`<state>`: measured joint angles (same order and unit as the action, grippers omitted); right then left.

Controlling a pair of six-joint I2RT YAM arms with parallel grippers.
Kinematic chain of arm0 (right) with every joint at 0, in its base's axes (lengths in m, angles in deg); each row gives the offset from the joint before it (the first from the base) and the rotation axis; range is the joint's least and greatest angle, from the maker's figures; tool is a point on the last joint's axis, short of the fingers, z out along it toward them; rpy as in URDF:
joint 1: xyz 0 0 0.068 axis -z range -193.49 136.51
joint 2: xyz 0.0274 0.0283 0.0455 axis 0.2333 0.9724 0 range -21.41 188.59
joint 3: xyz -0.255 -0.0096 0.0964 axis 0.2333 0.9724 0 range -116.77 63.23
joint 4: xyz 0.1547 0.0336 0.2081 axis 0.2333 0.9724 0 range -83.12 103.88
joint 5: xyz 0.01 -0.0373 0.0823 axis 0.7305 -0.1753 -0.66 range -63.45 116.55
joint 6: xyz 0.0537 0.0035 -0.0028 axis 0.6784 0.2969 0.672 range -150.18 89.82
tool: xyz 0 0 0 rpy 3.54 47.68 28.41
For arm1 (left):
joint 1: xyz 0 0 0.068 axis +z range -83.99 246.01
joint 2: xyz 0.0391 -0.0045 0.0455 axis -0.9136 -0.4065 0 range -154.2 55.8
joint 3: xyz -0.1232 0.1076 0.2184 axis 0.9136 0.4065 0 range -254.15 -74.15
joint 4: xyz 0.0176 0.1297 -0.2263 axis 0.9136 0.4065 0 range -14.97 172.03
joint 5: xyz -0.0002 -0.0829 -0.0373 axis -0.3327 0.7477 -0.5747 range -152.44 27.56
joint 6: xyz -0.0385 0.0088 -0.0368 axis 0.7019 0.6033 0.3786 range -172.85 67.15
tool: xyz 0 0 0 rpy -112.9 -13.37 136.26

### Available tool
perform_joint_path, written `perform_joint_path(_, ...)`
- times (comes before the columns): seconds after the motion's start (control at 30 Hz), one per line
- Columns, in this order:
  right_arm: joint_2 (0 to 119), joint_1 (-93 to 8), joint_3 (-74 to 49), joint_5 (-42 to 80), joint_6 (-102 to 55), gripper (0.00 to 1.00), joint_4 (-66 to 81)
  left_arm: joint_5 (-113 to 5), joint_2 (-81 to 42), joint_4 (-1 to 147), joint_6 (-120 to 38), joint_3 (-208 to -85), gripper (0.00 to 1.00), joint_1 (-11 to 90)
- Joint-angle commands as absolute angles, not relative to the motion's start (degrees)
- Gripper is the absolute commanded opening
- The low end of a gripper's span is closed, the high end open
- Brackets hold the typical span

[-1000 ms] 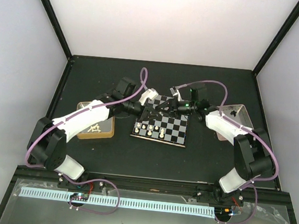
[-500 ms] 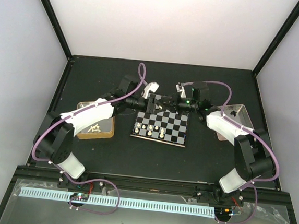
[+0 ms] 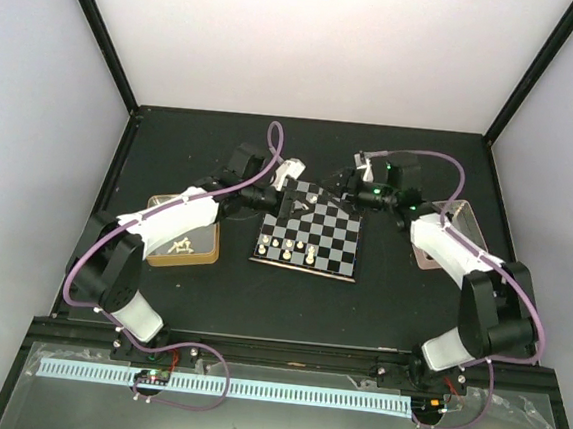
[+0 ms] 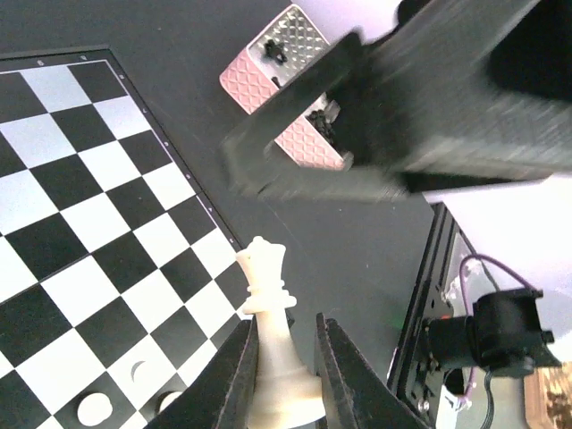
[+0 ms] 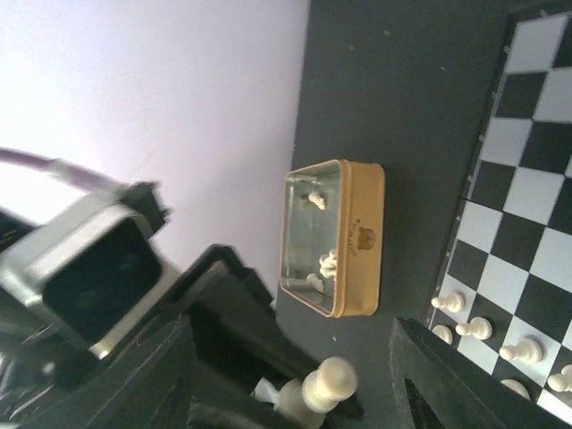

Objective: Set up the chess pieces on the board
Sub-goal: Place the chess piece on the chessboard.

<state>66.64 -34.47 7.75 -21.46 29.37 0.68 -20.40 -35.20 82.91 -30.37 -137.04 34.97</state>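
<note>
From above, the thin, flat board (image 3: 316, 239), an 8x8 chequer of black and silvery squares, is lying on the matt black worktop (image 3: 260, 292) between 2 white-shelled arms. The left gripper (image 3: 290, 197) is hovering over the board's far left corner, and the right gripper (image 3: 351, 187) is hanging at its far edge. A gold tin (image 3: 188, 249) is sitting left of the board and a pink tin (image 3: 457, 214) right of it. In the left wrist view, the jaws are pinching 1 glossy cream piece (image 4: 268, 331) with a crowned head and flared base, carrying it over the board's rim. The pink tin's quilted side is showing beyond, with at least 1 tiny black piece (image 4: 275, 54) inside. In the right wrist view, that gripper's jaws are standing wide apart with the left gripper's piece showing between them. The round-cornered gold tin, mirror-bright inside, is holding at least 3 cream figurines (image 5: 315, 198), and 6 cream pawns (image 5: 471, 327) are standing on squares near one corner of the board.
</note>
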Motion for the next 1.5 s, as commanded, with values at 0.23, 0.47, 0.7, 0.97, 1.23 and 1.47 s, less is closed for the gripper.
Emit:
perform_joint_path(0.23, 60.53, -32.26, 7.49, -34.14, 15.35, 0.63, 9.42, -2.70, -33.89, 81.15, -40.49, -138.85, 0.02, 36.53)
perform_joint_path(0.47, 60.42, -32.30, 6.75, -34.69, 10.97, 0.61, 14.13, 2.91, -34.44, 81.21, -40.84, -139.83, 0.01, 36.75)
perform_joint_path(0.7, 60.63, -32.39, 8.16, -41.04, 13.27, 0.44, 8.89, 4.85, -35.11, 79.72, -39.21, -140.15, 0.02, 36.84)
perform_joint_path(0.97, 60.23, -32.69, 8.88, -42.88, 15.43, 0.37, 5.98, 5.41, -35.23, 79.87, -39.24, -140.24, 0.02, 36.88)
perform_joint_path(1.23, 59.42, -33.05, 8.88, -42.41, 16.17, 0.11, 5.49, 2.58, -34.78, 81.19, -39.07, -139.98, 0.08, 36.92)
perform_joint_path(1.47, 58.87, -33.85, 3.66, -25.92, 3.91, 0.03, 22.27, -10.22, -29.01, 82.77, -38.00, -135.67, 0.55, 38.57)
